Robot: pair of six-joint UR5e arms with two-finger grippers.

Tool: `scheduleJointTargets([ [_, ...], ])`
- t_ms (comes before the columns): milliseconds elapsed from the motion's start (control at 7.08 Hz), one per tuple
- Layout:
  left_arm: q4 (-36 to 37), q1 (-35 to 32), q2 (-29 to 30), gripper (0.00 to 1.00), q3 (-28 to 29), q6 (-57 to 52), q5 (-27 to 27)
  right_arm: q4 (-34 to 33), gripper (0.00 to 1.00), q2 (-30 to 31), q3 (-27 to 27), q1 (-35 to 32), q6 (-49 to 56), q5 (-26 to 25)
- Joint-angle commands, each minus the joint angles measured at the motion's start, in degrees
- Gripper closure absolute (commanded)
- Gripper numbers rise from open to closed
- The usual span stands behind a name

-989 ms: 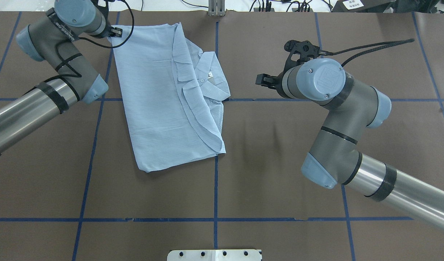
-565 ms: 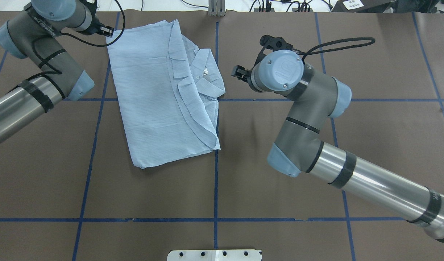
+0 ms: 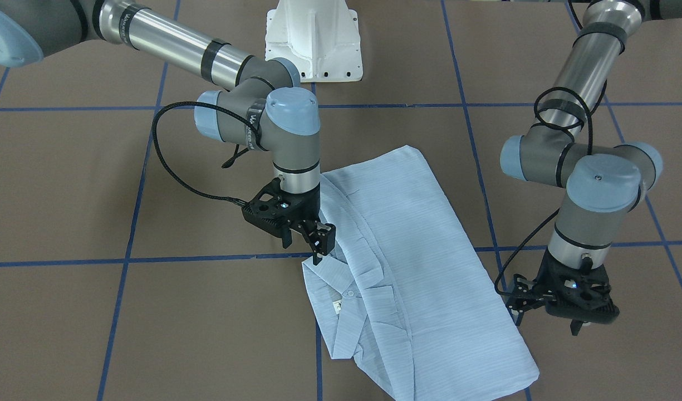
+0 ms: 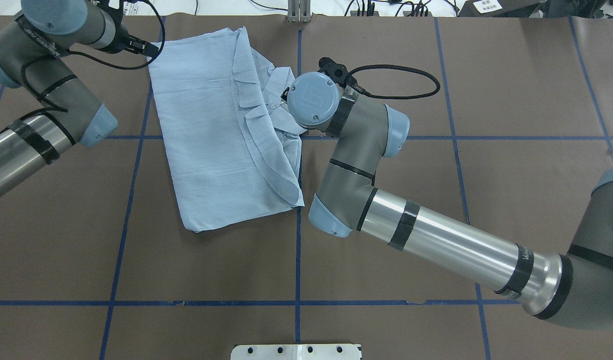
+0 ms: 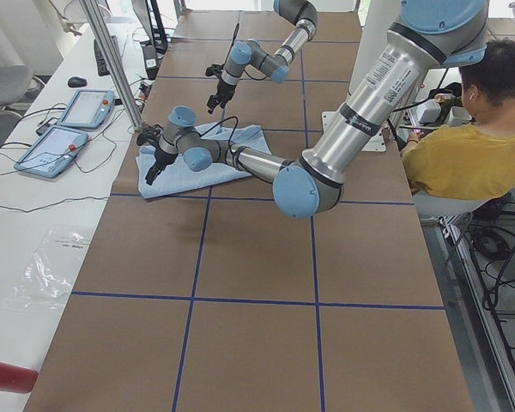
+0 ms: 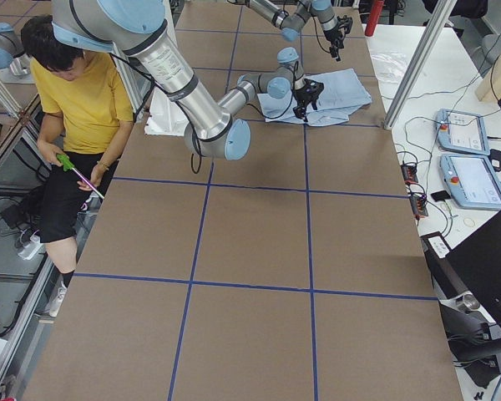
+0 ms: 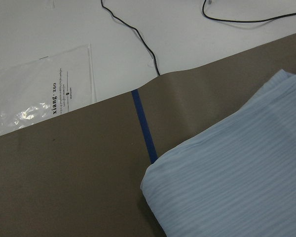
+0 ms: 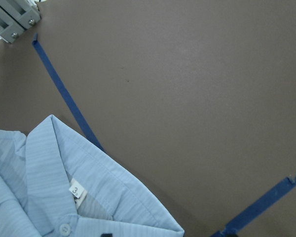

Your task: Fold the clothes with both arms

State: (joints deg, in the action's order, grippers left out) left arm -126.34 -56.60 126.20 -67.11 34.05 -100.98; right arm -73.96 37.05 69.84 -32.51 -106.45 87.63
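**Shirt folded on the table, both grippers open beside it**

The thin pale-blue striped shirt lies flat on the brown table with blue tape lines. It is folded into a long shape, on the far half and a little to the robot's left of the middle line. Its collar is on the robot's right side, with a small white neck label and a small white button showing.

The black right gripper points down at the collar edge with its two fingers apart, holding nothing. I cannot tell if a fingertip touches the cloth.

The black left gripper hangs low just beside the shirt's long edge, near a far corner. Its fingers are spread apart too, and nothing is between them.

Further out, the white robot base stands at the table's near edge. A person in a yellow top sits beside the table, and a clear plastic bag lies on the white top past the table's far edge.
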Motion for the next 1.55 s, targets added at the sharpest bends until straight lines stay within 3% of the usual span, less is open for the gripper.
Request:
scheduleJointTargets([
  [0, 0.0, 0.0, -0.9, 0.0, -1.2, 0.0, 0.0, 0.5, 0.37, -1.1, -2.8, 1.0, -1.0, -2.1],
  [141, 0.0, 0.0, -1.0, 0.0, -1.5, 0.0, 0.0, 0.6, 0.37, -2.9, -5.6, 1.1, -1.0, -2.4],
  [848, 0.0, 0.0, -1.8, 0.0, -2.2, 0.0, 0.0, 0.7, 0.38, -3.5, -7.9, 2.4, -1.0, -5.5],
  [989, 0.0, 0.0, -1.8, 0.0, -2.3, 0.0, 0.0, 1.7, 0.41, -3.5, -8.7, 2.6, -1.0, -6.4],
  [1130, 0.0, 0.1, -1.8, 0.0, -2.3, 0.0, 0.0, 7.6, 0.47, -3.5, -12.3, 2.8, -1.0, -7.6],
  [1413, 0.0, 0.1, -1.9, 0.0, -2.2, 0.0, 0.0, 8.1, 1.0, -5.1, -12.8, 2.8, -1.0, -7.8],
])
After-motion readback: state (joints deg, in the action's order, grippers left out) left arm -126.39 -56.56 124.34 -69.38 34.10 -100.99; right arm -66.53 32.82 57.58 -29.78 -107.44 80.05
